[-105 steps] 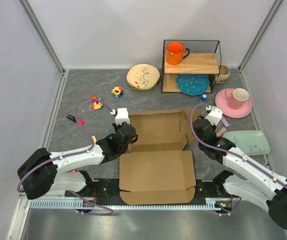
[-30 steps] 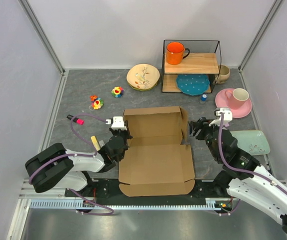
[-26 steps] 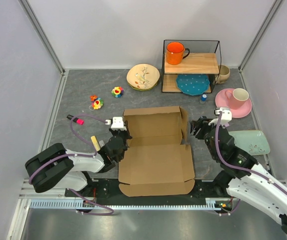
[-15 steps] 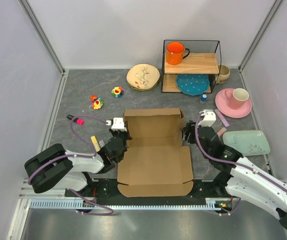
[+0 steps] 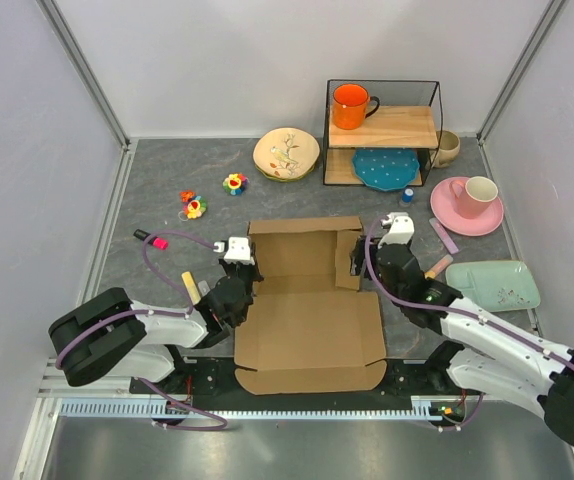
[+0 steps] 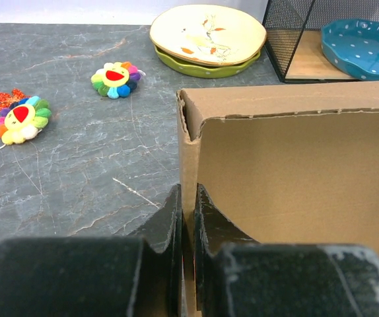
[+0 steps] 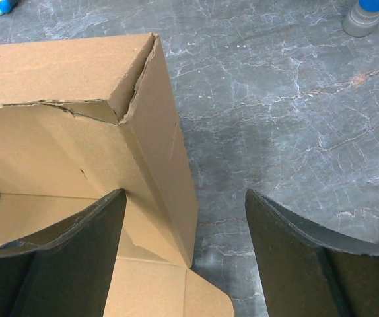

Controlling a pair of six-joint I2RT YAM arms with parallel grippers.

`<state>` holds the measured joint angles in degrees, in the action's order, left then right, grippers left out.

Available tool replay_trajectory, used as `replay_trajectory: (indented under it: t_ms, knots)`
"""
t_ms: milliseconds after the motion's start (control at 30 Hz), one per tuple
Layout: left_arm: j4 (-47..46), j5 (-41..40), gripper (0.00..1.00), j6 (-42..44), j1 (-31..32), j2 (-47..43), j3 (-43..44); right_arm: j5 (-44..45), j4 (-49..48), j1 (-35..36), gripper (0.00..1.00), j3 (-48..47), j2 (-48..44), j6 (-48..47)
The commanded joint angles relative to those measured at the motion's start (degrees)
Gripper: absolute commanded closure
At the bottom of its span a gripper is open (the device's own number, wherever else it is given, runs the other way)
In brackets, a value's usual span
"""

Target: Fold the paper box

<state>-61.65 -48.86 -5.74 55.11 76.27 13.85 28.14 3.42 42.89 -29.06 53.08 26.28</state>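
Pinching the left wall of the plain brown paper box (image 5: 307, 300), my left gripper (image 6: 188, 198) is clamping nearly shut on the cardboard. The box is sitting on the grey table (image 5: 167, 190) between my arms, far walls standing, lid panel lying flat towards the near edge, long axis running near to far. My right gripper (image 7: 183, 198) is gaping wide, straddling the right wall.
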Motion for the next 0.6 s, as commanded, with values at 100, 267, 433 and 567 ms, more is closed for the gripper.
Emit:
replay_trajectory:
  t_ms: [100, 267, 433, 567]
  knots:
    - [-5.1, 2.1, 0.98, 2.0, 0.8, -0.4, -0.4, -0.4, -9.7, -1.9, 0.20, -1.5, 4.8, -2.2]
    - [-5.6, 3.1, 0.98, 2.2, 0.9, 0.3, -0.2, -1.2, -14.6, -2.2, 0.30, -2.0, 9.8, -3.7]
    - [-6.3, 3.2, 0.98, 2.6, 0.9, 0.6, 0.0, -0.9, -15.4, -2.2, 0.65, -3.5, 14.0, -4.6]
    - [-6.5, 2.9, 0.98, 2.6, 0.9, 0.7, 0.0, 1.4, -15.0, -2.2, 0.86, -2.6, 15.0, -5.3]
